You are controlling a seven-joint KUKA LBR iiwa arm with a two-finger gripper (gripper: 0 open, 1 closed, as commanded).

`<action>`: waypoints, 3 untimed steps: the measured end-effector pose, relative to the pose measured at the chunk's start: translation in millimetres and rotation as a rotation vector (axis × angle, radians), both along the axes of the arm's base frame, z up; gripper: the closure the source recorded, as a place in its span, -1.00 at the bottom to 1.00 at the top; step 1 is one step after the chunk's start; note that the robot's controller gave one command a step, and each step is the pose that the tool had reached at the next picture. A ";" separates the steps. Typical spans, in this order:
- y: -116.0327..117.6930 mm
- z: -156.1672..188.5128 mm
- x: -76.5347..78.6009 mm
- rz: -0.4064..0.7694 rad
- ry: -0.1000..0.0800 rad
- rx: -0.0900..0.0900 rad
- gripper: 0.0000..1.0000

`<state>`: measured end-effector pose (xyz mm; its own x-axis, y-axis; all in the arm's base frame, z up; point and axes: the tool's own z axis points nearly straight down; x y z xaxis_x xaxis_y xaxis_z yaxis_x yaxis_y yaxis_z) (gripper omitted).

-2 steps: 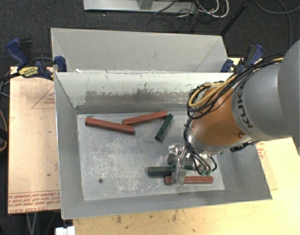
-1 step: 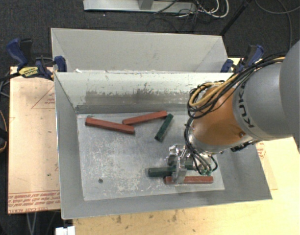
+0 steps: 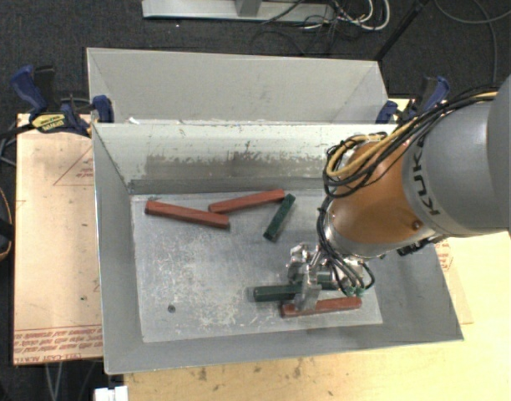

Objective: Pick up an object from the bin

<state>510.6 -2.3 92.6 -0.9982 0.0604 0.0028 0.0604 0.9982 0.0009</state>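
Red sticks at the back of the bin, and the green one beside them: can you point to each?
Long red stick (image 3: 187, 214): camera view, middle of its length.
Shorter red stick (image 3: 247, 201): camera view, its middle.
Dark green stick (image 3: 279, 217): camera view, its middle.

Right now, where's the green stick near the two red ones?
Upper middle of the bin floor, the green stick lies tilted just right of the upper red stick, above the hand.
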 end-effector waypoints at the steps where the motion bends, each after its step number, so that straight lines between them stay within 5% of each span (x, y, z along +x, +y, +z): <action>1: 0.1 15.1 0.5 0.000 -0.002 0.000 1.00; 3: 0.3 42.4 0.9 0.001 -0.003 0.000 1.00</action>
